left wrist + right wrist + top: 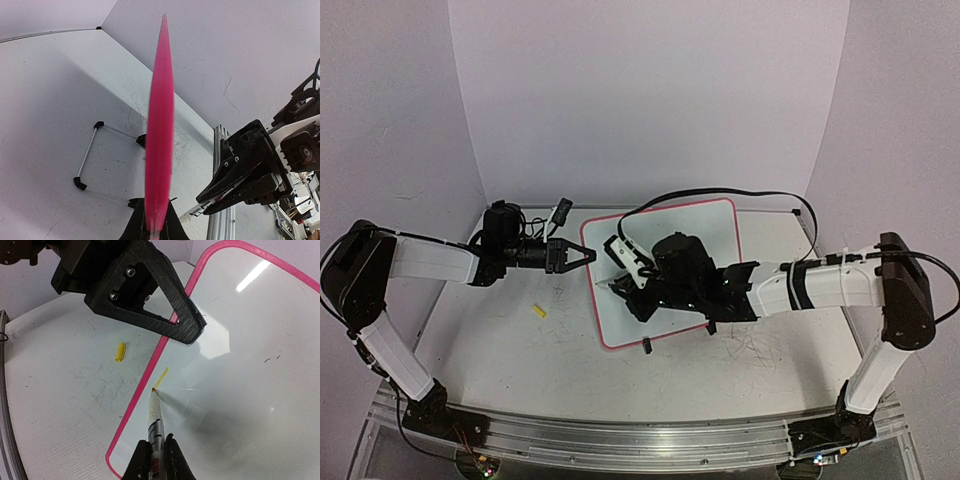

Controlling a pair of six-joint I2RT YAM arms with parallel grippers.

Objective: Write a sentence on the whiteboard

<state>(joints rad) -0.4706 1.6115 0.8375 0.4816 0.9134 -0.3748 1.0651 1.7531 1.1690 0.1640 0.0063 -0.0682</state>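
Two tight grips: left pincer (582,256) on whiteboard (705,222), right pincer (156,442) on marker (154,412) (barrel half-hidden).

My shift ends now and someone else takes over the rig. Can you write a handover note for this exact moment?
Left gripper: shut on the pink rim of the whiteboard.
Right gripper: shut on the marker, tip down just inside that rim.
Yellow cap: off, lying on the table beside the board.
Done: one short yellow stroke near the board's edge.
Left: nearly all of the writing.
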